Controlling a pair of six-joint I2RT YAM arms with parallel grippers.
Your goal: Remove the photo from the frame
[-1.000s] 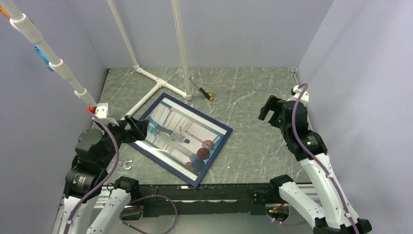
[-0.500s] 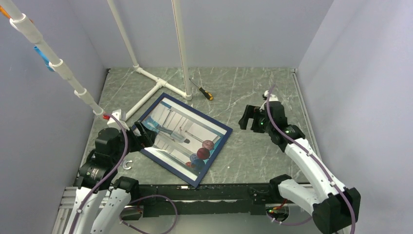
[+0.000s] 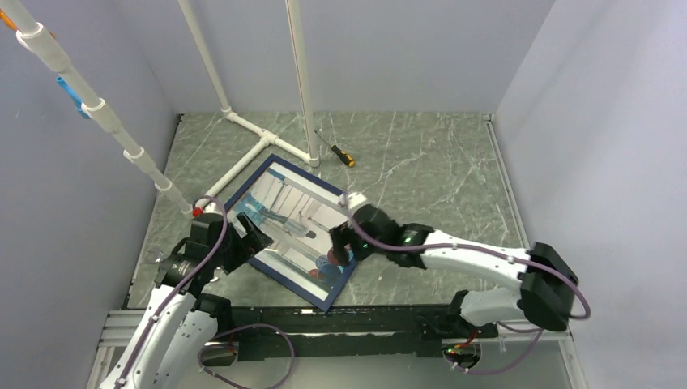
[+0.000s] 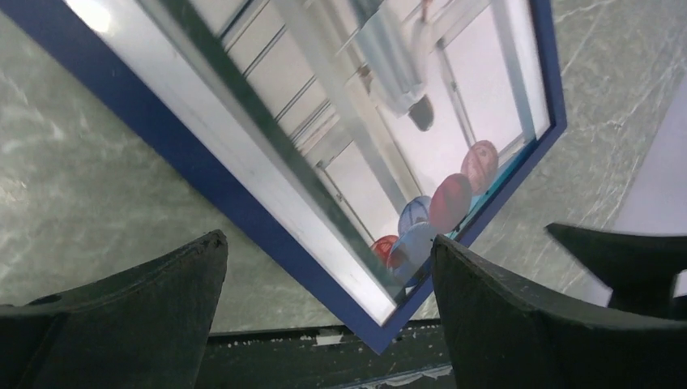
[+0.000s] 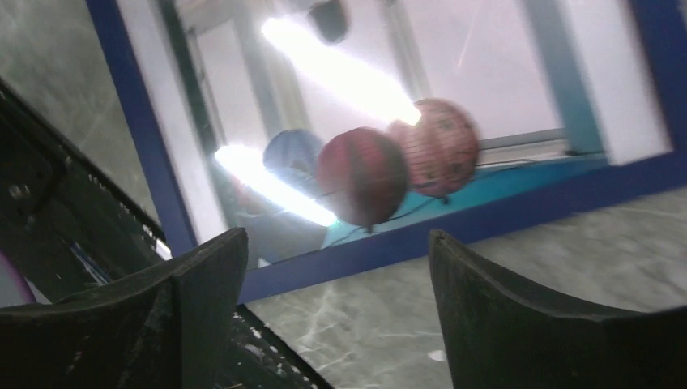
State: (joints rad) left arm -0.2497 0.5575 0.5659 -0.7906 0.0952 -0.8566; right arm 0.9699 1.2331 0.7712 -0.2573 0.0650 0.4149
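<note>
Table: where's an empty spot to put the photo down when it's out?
The biggest bare patch is the far right of the table, between the screwdriver and the right wall. The left half is crowded: the white pipes, the frame, and the left end effector and right end effector at it.

Both arms closing in on the frame (image 3: 326,305), R far more than L.
R arm is swinging in from the right side of the desk, stretching out low & leftward. The right gripper (image 3: 340,243), 1 s ago raised near the right edge, is now hanging over the frame's near-right part, above the dark red balls in the photo (image 3: 292,207). L arm is dropping & leaning fwd from the near-left corner, elbow sinking toward the near edge. The left gripper (image 3: 258,235) is edging in from just outside the frame's left side to right over that side.
</note>
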